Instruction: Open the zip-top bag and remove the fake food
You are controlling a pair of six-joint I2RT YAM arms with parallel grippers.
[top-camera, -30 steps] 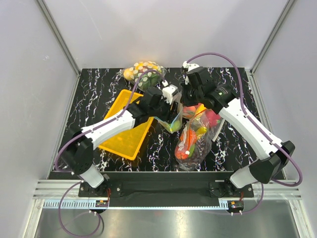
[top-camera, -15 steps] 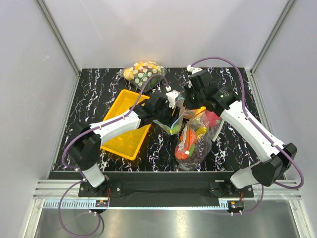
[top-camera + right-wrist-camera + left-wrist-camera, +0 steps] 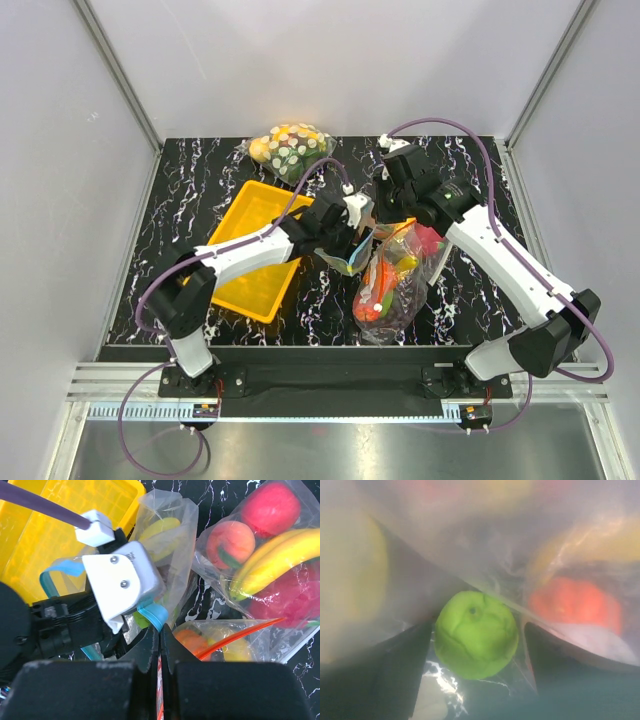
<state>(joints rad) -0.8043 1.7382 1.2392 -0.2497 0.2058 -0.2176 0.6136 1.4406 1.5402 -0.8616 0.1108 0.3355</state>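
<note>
Zip-top bag [image 3: 172, 540] around left pincer [image 3: 477, 630]

Place: a robot test cell in a lab.
Walls: plain pale grey panels [image 3: 60, 200] close me in on three sides, held by bare aluminium posts [image 3: 118, 78].
Surface: a black sheet with white marble veining [image 3: 190, 190], cut to fit the cell.
Mounting: my left arm [image 3: 240, 252] and right arm [image 3: 500, 262] are bolted to a black base bar [image 3: 330, 378] on slotted aluminium rails [image 3: 330, 400], with thick purple cables [image 3: 440, 121] looping loose.
Props: a yellow plastic bin [image 3: 250, 285] and a large clear bag of toy plastic fruit [image 3: 385, 300], practice pieces.
</note>
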